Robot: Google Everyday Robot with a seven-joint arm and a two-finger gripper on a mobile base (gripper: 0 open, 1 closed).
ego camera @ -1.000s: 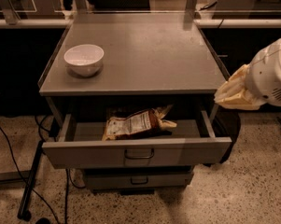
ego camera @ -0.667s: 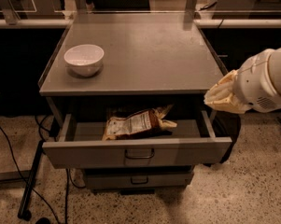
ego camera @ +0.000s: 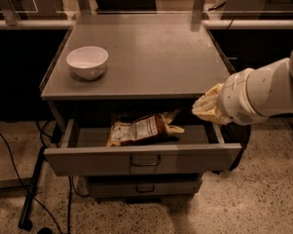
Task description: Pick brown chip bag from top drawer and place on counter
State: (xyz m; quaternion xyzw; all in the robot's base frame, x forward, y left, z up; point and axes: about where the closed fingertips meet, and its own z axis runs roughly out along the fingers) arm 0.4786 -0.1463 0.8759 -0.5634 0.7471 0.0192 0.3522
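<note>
Nearest the camera, over the speckled floor (ego camera: 267, 199), the top drawer (ego camera: 87, 158) stands pulled out from the cabinet, its bar handle (ego camera: 145, 161) at front centre and the narrower lower drawer (ego camera: 145, 186) shut beneath it. It is out far enough to leave the cavity open from above, which is what I need for a reach downward.

Inside it, the brown chip bag (ego camera: 143, 129) lies flat on the drawer floor, near the centre, label panel up and crimped ends pointing left and right. Nothing touches it.

My gripper (ego camera: 208, 109) hangs at the drawer's right end, above the side wall and just under the counter's front lip, well apart from the bag and aimed leftward toward it. Whether it is spread or closed I cannot tell from this angle; it carries nothing.

Beyond, the counter (ego camera: 155, 52) offers broad bare metal for the drop-off. A white bowl (ego camera: 87, 61) sits at its left front, so I judge the middle or right the safer landing.
</note>
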